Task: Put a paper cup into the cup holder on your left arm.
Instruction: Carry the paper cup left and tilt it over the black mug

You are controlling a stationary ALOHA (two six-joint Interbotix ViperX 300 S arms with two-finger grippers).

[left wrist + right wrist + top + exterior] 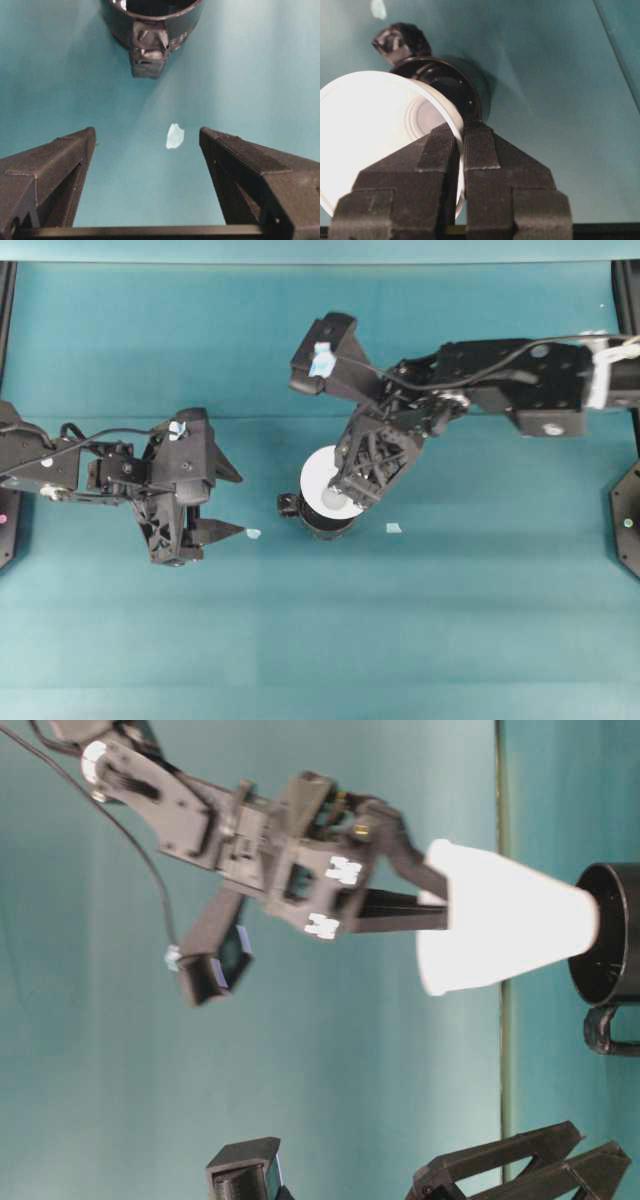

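**Cup pinched by the rim above the holder**

Overhead: the right gripper (352,490) clamps the paper cup (320,478) over the cup holder (318,517); the left gripper (222,502) is spread, holding nothing.
Table-level: the cup's narrow bottom enters the holder's mouth.
Left wrist: a pale scrap (175,136) lies between the fingers.
Right wrist: jaws squeeze the cup's wall

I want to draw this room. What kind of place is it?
Probably a robot lab's test bench: two black robot arms, left arm and right arm, over a bare teal table, with just a paper cup and cup holder.
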